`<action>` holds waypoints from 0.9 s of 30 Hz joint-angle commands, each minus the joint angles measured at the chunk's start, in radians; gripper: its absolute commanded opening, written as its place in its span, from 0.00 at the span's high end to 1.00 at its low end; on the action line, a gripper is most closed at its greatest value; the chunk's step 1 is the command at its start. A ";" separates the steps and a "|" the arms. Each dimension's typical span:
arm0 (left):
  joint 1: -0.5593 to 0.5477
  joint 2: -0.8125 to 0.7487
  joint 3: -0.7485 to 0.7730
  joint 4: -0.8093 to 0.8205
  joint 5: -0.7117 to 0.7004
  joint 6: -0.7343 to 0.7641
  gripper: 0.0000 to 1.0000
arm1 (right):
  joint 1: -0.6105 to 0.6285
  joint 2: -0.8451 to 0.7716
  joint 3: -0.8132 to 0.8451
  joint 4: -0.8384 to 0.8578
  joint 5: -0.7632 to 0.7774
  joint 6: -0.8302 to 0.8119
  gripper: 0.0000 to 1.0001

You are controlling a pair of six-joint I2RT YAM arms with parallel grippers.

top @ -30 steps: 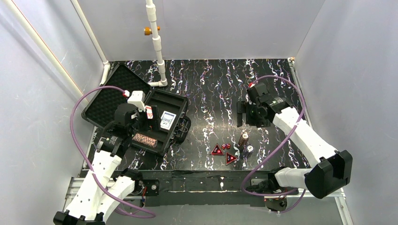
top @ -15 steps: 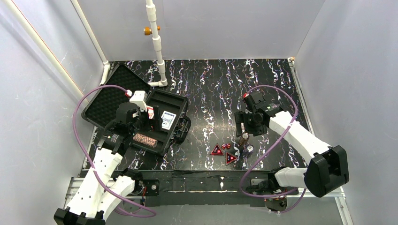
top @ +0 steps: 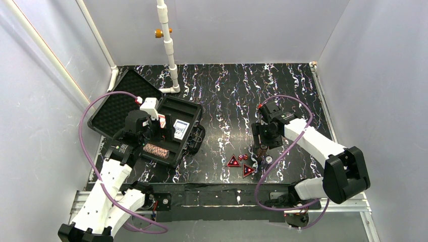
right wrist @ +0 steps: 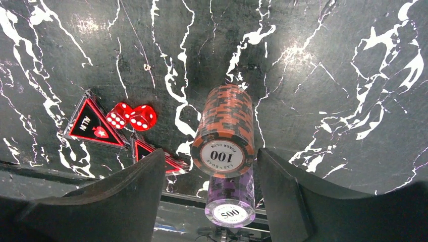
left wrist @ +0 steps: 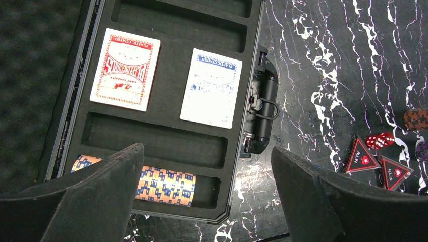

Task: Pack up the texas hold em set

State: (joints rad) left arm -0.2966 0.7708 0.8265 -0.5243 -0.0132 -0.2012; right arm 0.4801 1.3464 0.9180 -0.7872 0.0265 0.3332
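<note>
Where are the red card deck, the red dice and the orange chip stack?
red card deck (left wrist: 125,69), left wrist view, middle of its face
red dice (right wrist: 142,117), right wrist view, the right die
orange chip stack (right wrist: 228,121), right wrist view, its striped side

left gripper (left wrist: 206,151): jaws wide | right gripper (right wrist: 211,152): jaws apart, pointing down

the end face of the orange chip stack (right wrist: 224,151) reads "100" with "las vegas poker club" round its rim, the purple chip stack (right wrist: 231,204) beside it reads "500", both red triangles (left wrist: 362,157) say "all in", and the red card deck (left wrist: 125,69) and blue card deck (left wrist: 211,87) each carry "plastic coated", their larger print too blurred to read.
</note>
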 commanded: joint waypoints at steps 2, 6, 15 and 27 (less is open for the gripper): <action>0.002 -0.003 0.007 -0.010 0.046 0.014 0.05 | 0.005 0.007 -0.018 0.054 0.005 -0.008 0.27; 0.002 -0.011 0.006 -0.013 0.035 0.016 0.05 | 0.008 0.035 0.005 0.027 0.019 -0.014 0.29; 0.003 -0.016 0.005 -0.015 0.043 0.014 0.04 | 0.011 0.041 0.021 0.014 0.064 -0.004 0.41; -0.020 -0.049 -0.015 -0.019 0.030 0.005 0.04 | 0.031 -0.009 -0.023 0.020 0.045 0.033 0.85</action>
State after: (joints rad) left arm -0.2985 0.7425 0.8257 -0.5251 0.0257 -0.2016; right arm 0.4988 1.3792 0.9112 -0.7624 0.0879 0.3447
